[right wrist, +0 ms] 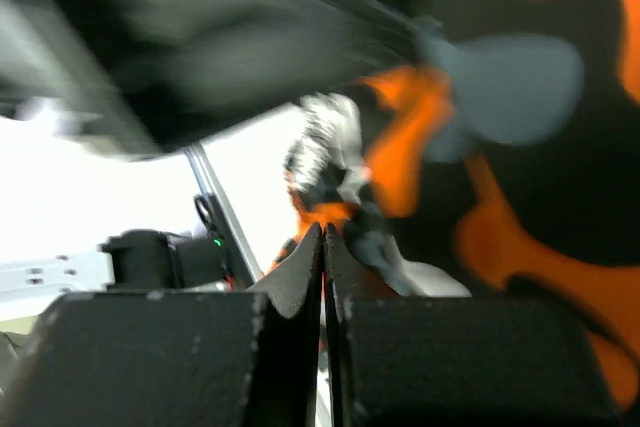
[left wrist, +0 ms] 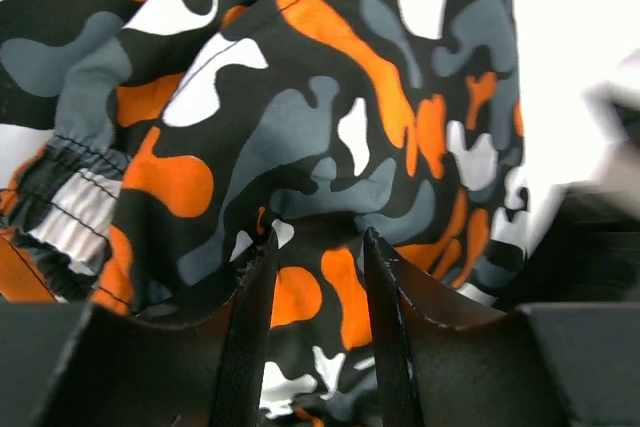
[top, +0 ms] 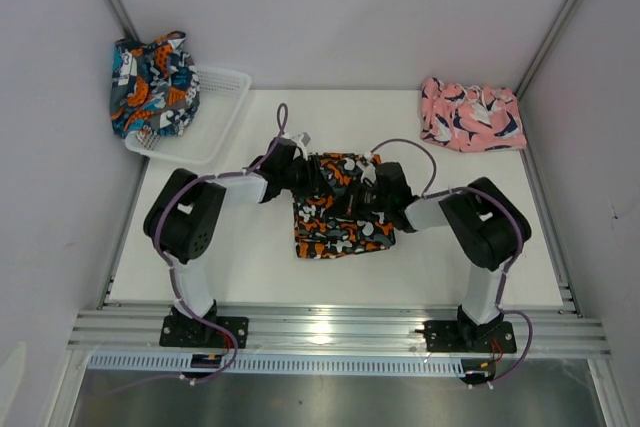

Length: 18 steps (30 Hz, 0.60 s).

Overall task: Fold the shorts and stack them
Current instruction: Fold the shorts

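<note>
The black shorts (top: 335,207) were mid-fold at centre, left hand (left wrist: 318,247) part-open over them, right hand (right wrist: 322,237) closed, seemingly pinching their edge; the pink shorts (top: 472,115) far right and teal shorts (top: 152,85) far left lay unfolded.

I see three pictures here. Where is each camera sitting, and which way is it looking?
Top external: above and behind, looking down at the table, both arms, all three shorts.
Left wrist: on the left arm, looking past the left pincer, parted over the black shorts.
Right wrist: on the right arm, looking past the shut right pincer at blurred cloth.
Shared: all three views show the black shorts.
</note>
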{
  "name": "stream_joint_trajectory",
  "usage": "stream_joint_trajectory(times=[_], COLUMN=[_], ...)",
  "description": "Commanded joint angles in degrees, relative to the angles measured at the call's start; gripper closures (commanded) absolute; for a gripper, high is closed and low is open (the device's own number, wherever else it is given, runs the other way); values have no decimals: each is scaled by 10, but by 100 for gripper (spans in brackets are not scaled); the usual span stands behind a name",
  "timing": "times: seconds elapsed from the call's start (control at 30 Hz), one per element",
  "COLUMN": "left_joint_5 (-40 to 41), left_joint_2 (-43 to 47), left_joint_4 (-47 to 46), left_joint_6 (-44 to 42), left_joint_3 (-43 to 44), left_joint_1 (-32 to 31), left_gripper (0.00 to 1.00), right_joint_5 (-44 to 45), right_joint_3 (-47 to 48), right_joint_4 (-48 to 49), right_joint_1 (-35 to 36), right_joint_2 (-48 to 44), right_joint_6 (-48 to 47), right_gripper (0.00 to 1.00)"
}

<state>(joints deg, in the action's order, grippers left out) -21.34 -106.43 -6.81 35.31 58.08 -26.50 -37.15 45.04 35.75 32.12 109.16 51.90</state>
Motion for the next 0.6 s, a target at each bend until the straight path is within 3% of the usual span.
stream_joint_trajectory(times=[0.0, 0.23, 0.43, 0.57], left_joint_5=[16, 19, -1, 4], left_joint_2=[-17, -4, 62, 105], left_joint_4=[-11, -30, -64, -32], left_joint_6=[-13, -20, -3, -11], left_joint_3=[18, -2, -48, -55], left_joint_1=[0, 0, 0, -2], left_gripper=[57, 54, 48, 47], right_joint_5=[1, -13, -58, -30], right_joint_3=[53, 121, 187, 209], right_joint_4=[-69, -97, -62, -73], right_joint_1=[-23, -89, -108, -116], right_joint_2=[-65, -42, 60, 118], right_joint_6=[-40, -49, -22, -24], right_gripper=[100, 100, 100, 100])
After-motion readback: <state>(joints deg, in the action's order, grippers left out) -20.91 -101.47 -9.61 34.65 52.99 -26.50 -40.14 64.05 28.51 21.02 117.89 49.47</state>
